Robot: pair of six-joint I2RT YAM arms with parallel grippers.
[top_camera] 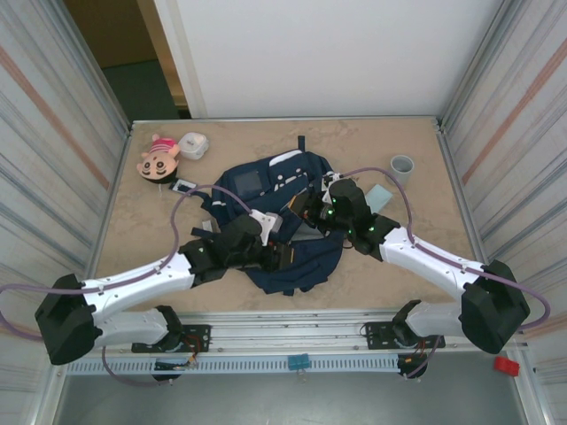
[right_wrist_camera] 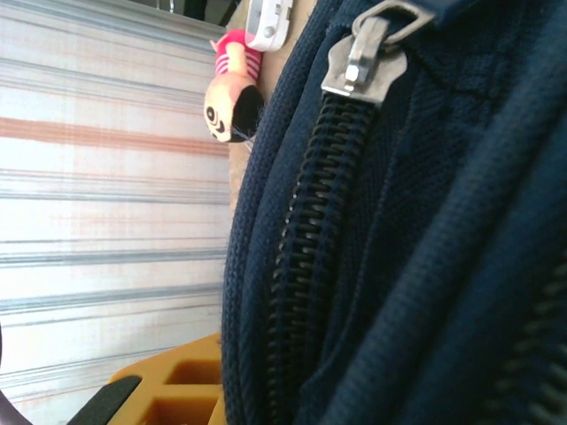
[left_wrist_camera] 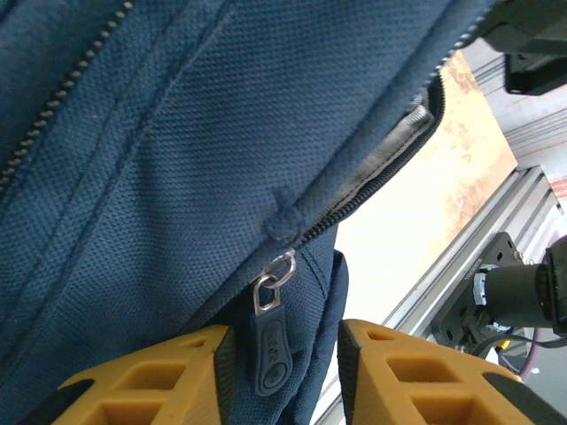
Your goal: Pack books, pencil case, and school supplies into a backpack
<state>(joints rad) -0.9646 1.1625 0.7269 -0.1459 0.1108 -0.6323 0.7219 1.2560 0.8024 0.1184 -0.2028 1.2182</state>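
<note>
The navy backpack [top_camera: 301,266] lies mid-table with both arms over it. My left gripper [top_camera: 282,255] is at its near side. In the left wrist view its yellow fingers [left_wrist_camera: 159,381] stand apart, open, and a dark zip pull [left_wrist_camera: 270,354] hangs between them against the left pad. My right gripper [top_camera: 312,211] is at the bag's upper right, shut on the backpack's fabric [right_wrist_camera: 425,221] beside a closed zip and its metal slider [right_wrist_camera: 368,57]. One yellow finger [right_wrist_camera: 168,390] shows. A pale blue pad [top_camera: 381,197] and a small packet [top_camera: 183,186] lie on the table. Books and pencil case are hidden.
A pink doll head [top_camera: 159,158] and a white object [top_camera: 193,144] sit at the back left. A grey cup [top_camera: 402,166] stands at the back right. Ribbed walls close in both sides. A metal rail [top_camera: 292,332] runs along the near edge.
</note>
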